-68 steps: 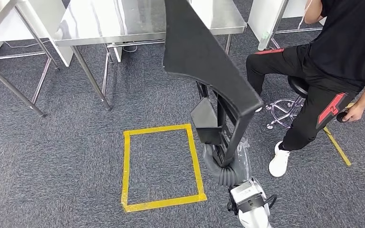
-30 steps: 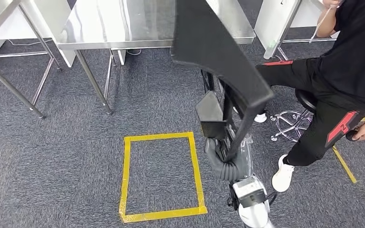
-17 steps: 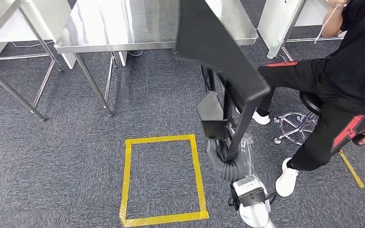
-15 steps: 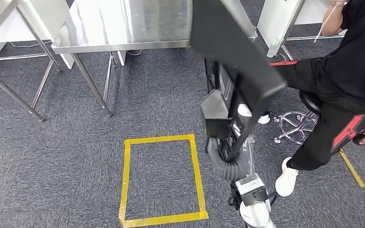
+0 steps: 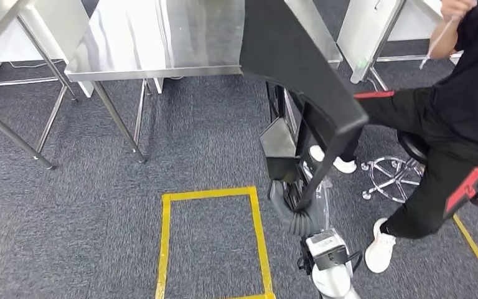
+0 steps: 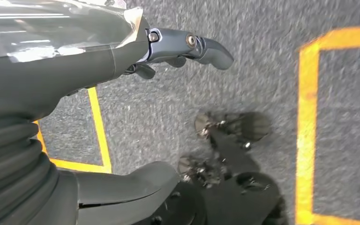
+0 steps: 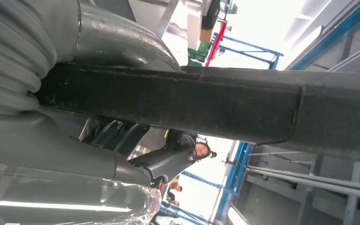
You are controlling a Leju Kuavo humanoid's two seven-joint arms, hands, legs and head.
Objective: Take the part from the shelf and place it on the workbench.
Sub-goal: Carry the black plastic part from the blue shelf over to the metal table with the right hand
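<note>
1. Nearest, at about 5 o'clock in the head view, the right hand (image 5: 295, 208) is wrapped round the lower edge of the large black, flat, felt-faced panel part (image 5: 292, 68). In the right wrist view the thumb and darker fingers (image 7: 168, 159) close on the part's dark edge (image 7: 192, 105) from either side. That clasp should stay firm, because the panel is tall and held only low down, so it will probably want to swing.

2. The left hand (image 6: 187, 44) hangs over the grey carpet with its fingers loosely apart and nothing in them. It could steady the panel when it is laid down, though I cannot tell whether it would reach.

3. On the grey carpet floor (image 5: 68, 218), the yellow tape rectangle (image 5: 211, 240) lies at 6 o'clock. It looks like the standing mark, so stepping into it squarely seems the right approach.

4. At 3 o'clock a person in black clothes (image 5: 448, 118) sits on a stool, near the panel's edge. Keep the part tilted away from them.

5. Farthest, from 11 to 12 o'clock, stands the shiny stainless steel workbench (image 5: 155, 37). The part's top already overlaps it in the picture, though its height above the steel is unclear. Lower it flat and slowly.
</note>
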